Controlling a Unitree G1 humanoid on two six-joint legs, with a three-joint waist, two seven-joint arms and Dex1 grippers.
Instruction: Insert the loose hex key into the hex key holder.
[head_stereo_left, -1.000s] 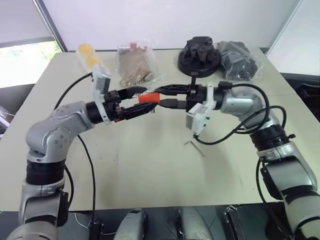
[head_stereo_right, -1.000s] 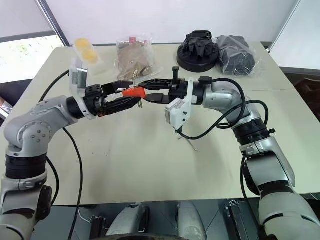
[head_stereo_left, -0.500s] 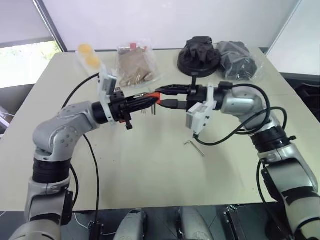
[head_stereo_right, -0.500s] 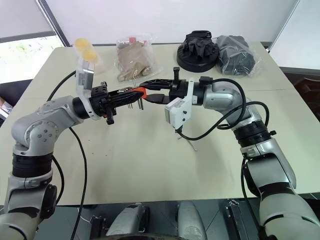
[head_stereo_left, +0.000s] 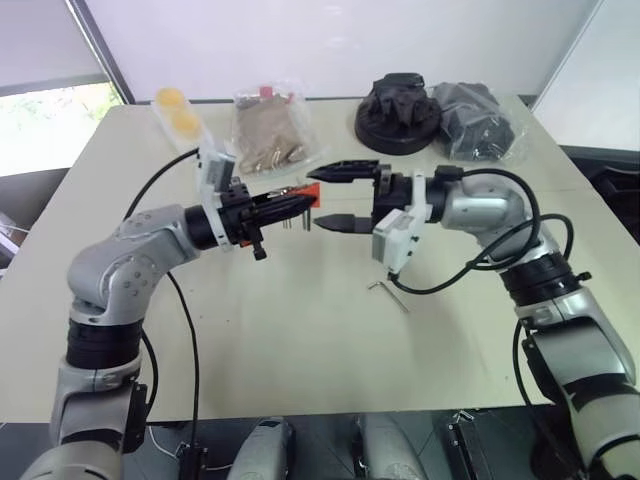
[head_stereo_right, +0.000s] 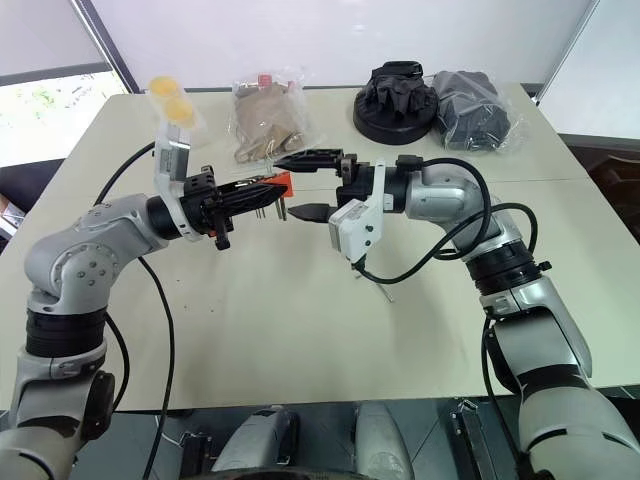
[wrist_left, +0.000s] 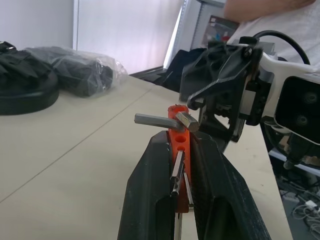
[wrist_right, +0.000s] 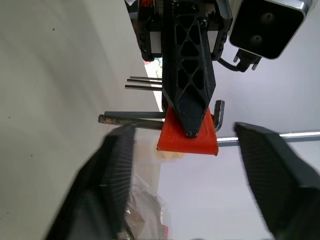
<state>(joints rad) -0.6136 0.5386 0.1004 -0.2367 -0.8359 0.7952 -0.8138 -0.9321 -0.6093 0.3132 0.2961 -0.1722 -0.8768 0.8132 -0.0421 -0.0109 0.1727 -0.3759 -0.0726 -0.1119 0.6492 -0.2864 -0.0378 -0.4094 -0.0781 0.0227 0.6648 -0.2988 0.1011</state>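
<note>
One loose hex key (head_stereo_left: 388, 296) lies flat on the table (head_stereo_left: 300, 340), below the hex key holder (head_stereo_left: 308, 193) and off toward the robot's right, touching neither claw, so the insertion has not begun. The holder hangs clear of the table, clamped edgewise between the closed fingers of the left gripper (head_stereo_left: 292, 203), which lies roughly level. Its red-orange end pokes out past the fingertips, and several short keys (head_stereo_left: 293, 218) hang from it. That hold probably keeps the socket face reachable from the other side. The left wrist view shows one bent key (wrist_left: 159, 120) already sticking out near the holder's outer end. Facing the holder, the right gripper (head_stereo_left: 318, 200) has its fingers spread wide, one above and one below the holder's tip, gripping nothing. It looks free to go down for the loose key. First it would need to draw back, since its open fingers bracket the holder and the white wrist camera box (head_stereo_left: 395, 232) and black cable (head_stereo_left: 450, 280) hang just above the key. Beyond the holder, along the table's far edge, sit a clear bag of brass-coloured parts (head_stereo_left: 268, 135), a bag with yellow discs (head_stereo_left: 178, 112), a black round stand (head_stereo_left: 398, 112) and a dark bagged bundle (head_stereo_left: 478, 118), all well apart from the work. A person's sleeve (wrist_left: 280, 20) shows behind the right arm in the left wrist view.
</note>
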